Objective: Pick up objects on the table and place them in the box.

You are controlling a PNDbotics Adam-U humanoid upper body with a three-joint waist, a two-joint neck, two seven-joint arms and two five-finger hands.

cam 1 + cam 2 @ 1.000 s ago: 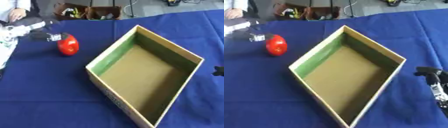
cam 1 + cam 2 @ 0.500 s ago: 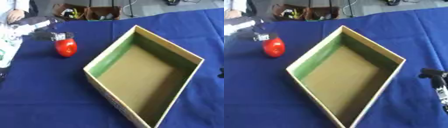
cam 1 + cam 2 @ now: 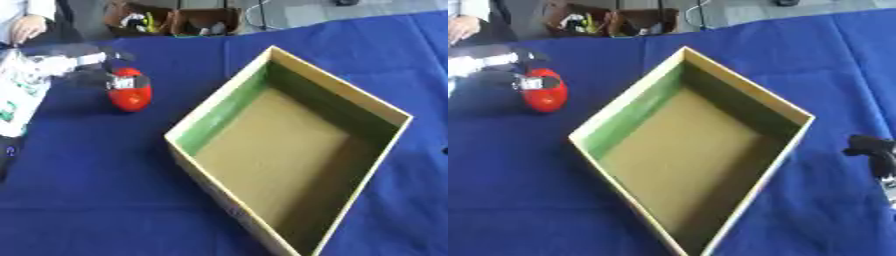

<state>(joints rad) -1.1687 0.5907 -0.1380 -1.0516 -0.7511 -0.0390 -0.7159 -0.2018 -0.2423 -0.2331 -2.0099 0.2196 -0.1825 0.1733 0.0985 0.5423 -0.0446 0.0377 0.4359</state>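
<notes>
A: Worktop state?

B: Blue cloth-covered worktop. One open cardboard box sits near the middle, turned like a diamond, one corner toward the far edge and one toward the near edge. Inner walls green on the left side, brown floor, nothing inside it.

A: Task object?

B: Red rounded object, apple-like. It lies on the cloth toward the far-left corner, left of the box and apart from it.

A: Left hand?

B: Left hand comes in from the left edge, forearm light-coloured. Fingers reach over the top of the red object and look in contact with it at its upper left. Blurred, so I cannot tell whether the fingers are curled round it or only lying against it.

A: Right hand?

B: Right hand shows only in the right eye view, at the right edge of the worktop, well apart from the box. Dark fingers bent, nothing in them.

A: Beyond the table?

B: Small open cartons with mixed items past the far edge.
</notes>
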